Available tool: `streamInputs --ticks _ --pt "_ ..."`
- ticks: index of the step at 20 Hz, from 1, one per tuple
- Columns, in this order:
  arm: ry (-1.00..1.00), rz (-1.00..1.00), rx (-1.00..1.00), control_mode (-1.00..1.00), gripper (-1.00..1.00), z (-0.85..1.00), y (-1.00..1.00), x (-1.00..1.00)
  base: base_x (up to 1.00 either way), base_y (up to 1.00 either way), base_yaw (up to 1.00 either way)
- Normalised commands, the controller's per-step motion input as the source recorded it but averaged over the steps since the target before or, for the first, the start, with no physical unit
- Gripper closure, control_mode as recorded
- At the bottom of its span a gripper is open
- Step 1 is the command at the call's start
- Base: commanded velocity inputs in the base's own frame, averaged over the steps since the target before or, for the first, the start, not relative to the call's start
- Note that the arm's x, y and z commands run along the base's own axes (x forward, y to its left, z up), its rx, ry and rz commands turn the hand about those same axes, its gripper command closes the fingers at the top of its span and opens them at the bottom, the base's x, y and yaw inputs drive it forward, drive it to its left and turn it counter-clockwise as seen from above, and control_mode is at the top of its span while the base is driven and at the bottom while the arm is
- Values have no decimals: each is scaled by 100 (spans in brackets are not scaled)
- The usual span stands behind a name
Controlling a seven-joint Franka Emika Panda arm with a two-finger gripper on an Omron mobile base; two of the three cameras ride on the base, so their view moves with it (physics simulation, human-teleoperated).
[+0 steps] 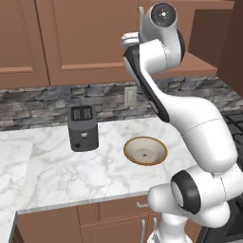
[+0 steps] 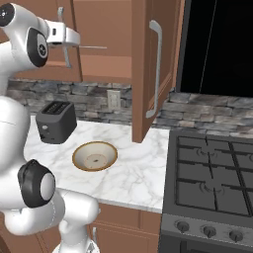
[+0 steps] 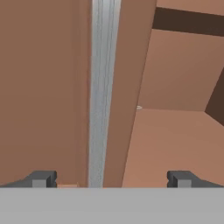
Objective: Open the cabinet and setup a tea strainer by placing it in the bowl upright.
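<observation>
The cabinet's right door [image 2: 143, 74] stands swung out over the counter, its silver bar handle [image 2: 156, 69] facing the stove. The left door [image 3: 43, 87] is shut. My gripper [image 3: 112, 178] is open, and the left door's vertical handle [image 3: 103, 87] runs up between its wide-spread fingertips [image 3: 41, 178]; from the right base the gripper [image 2: 64, 37] sits at that bar. Past the door's edge a small silver speck [image 3: 139, 107] lies on the inner shelf, and a thin silver line [image 2: 94, 47] shows inside the open cabinet, seemingly the tea strainer's handle; its mesh cup is hidden. The speckled beige bowl [image 1: 145, 151] [image 2: 95, 156] rests on the marble counter.
A dark grey toaster [image 1: 83, 127] [image 2: 56, 121] stands left of the bowl near the stone backsplash. A black stove [image 2: 212, 183] adjoins the counter on the right. The open door hangs over the counter's right end. Drawer fronts [image 1: 114, 211] run below the counter edge.
</observation>
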Motion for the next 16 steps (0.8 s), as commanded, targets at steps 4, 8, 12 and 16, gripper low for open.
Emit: streamInputs --ticks 4,8,12,16 --pt "0 0 0 -100 -100 0 2 36 0 0 0" --pt "0 0 0 -100 -100 0 3 31 0 0 0" --pt "0 0 0 -100 -100 0 15 29 0 0 0" --pt "0 0 0 -100 -100 0 13 24 0 0 0"
